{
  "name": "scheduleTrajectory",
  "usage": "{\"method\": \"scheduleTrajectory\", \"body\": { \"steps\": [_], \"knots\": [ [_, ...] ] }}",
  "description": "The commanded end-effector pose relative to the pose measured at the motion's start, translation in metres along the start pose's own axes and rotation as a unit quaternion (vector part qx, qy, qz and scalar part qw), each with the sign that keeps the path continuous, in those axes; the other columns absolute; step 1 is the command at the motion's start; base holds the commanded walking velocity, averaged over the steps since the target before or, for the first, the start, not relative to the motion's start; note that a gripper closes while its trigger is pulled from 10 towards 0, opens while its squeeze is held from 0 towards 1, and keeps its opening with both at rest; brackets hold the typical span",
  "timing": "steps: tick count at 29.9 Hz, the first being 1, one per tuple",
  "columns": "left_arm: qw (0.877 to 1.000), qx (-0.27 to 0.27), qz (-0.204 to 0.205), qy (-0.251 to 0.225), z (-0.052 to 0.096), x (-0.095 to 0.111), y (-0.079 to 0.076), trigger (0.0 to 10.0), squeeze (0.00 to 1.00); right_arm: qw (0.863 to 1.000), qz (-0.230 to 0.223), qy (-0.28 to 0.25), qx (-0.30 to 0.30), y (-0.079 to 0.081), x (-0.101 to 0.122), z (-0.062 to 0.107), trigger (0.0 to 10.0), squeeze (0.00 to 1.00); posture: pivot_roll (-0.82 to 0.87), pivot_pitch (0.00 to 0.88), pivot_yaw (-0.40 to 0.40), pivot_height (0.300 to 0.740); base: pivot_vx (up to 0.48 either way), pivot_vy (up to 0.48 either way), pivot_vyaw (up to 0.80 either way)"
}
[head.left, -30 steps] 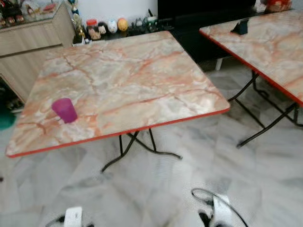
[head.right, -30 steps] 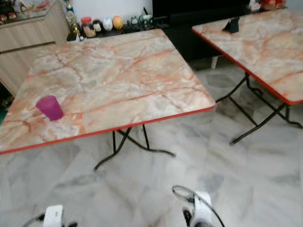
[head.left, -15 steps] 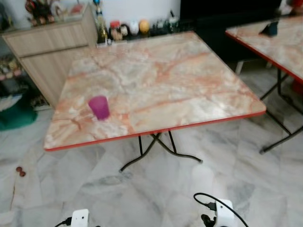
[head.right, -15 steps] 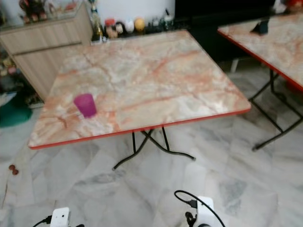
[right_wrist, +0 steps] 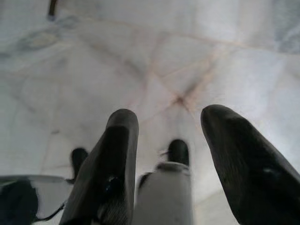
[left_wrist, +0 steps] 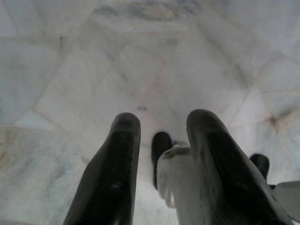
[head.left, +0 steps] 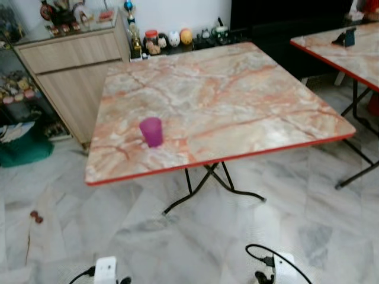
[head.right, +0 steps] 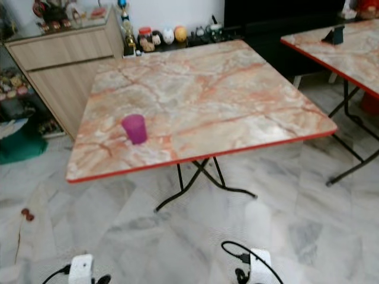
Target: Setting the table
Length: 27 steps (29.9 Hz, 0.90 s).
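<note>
- Cup (head.left: 151,131), purple and upright, stands on the marble-patterned surface (head.left: 249,94), near its near-left corner and a little in from the red edge.
- The left pincer (left_wrist: 157,140) hangs low over the floor (head.left: 177,236), pointing down; its two black fingers (left_wrist: 117,168) stand apart with nothing between them.
- The right pincer (right_wrist: 164,140) hangs the same way, its fingers spread a little wider and likewise empty.
- The relation that matters: the cup lies ahead of and above both pincers, far beyond them across bare floor, and sits left of the scene's middle. By my judgement the left arm is the nearer one, though neither could reach it from here; the robot would have to close on the surface first.
- The cup's long axis is vertical, so a grasp from the side at mid-height looks the natural approach.
- The head views give the whole layout: the surface on its folding black legs, a wooden cabinet (head.left: 71,65) at far left, small ornaments (head.left: 172,39) along the far wall, a second surface (head.left: 349,50) at far right bearing a small dark object.
- The wrist views give what the head views cannot: the finger gaps, plainly open, over pale marble tiles and the robot's own feet.
</note>
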<state>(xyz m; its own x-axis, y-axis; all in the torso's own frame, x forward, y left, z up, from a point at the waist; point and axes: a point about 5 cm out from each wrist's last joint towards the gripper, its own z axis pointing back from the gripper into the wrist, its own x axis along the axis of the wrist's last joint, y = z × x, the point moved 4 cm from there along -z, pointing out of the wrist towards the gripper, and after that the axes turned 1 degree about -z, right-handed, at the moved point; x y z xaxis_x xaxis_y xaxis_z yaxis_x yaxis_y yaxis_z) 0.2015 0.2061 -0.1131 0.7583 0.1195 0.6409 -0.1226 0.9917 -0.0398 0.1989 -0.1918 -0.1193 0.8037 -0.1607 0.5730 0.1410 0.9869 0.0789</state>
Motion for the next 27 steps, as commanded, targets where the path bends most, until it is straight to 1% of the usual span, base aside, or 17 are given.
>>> {"method": "scheduleTrajectory", "body": {
  "steps": [1, 5, 10, 13, 20, 27],
  "knots": [
    [1.0, 0.006, -0.012, 0.005, 0.001, -0.002, 0.004, 10.0, 0.0, 1.0, 0.002, 0.001, 0.004, 0.003, 0.0, 0.0, 10.0, 0.0, -0.07, 0.0, 0.08, 0.74, 0.0, 0.0, 0.0],
    [1.0, 0.007, -0.011, 0.003, 0.001, -0.002, 0.006, 10.0, 0.0, 1.0, 0.002, 0.001, 0.004, 0.003, 0.0, 0.0, 10.0, 0.0, -0.06, 0.0, 0.077, 0.74, 0.0, 0.0, 0.0],
    [1.0, 0.013, -0.004, 0.001, 0.006, -0.005, 0.025, 10.0, 0.0, 1.0, -0.005, -0.002, 0.003, 0.003, 0.002, -0.001, 10.0, 0.0, -0.06, 0.0, 0.077, 0.74, 0.0, 0.0, 0.0],
    [1.0, 0.015, -0.005, 0.004, 0.008, -0.007, 0.03, 10.0, 0.0, 1.0, -0.008, -0.004, 0.003, 0.003, 0.002, -0.001, 10.0, 0.0, -0.06, 0.0, 0.077, 0.74, 0.0, 0.0, 0.0],
    [1.0, 0.011, -0.005, 0.006, 0.01, -0.012, 0.03, 10.0, 0.0, 1.0, -0.005, -0.003, 0.002, 0.002, 0.002, -0.001, 10.0, 0.0, -0.07, 0.0, 0.078, 0.74, 0.0, 0.0, 0.0],
    [1.0, 0.004, -0.005, 0.004, 0.009, -0.013, 0.025, 10.0, 0.0, 1.0, 0.0, -0.001, 0.002, 0.002, 0.001, 0.0, 10.0, 0.0, -0.07, 0.0, 0.077, 0.74, 0.0, 0.0, 0.0]
  ]
}}
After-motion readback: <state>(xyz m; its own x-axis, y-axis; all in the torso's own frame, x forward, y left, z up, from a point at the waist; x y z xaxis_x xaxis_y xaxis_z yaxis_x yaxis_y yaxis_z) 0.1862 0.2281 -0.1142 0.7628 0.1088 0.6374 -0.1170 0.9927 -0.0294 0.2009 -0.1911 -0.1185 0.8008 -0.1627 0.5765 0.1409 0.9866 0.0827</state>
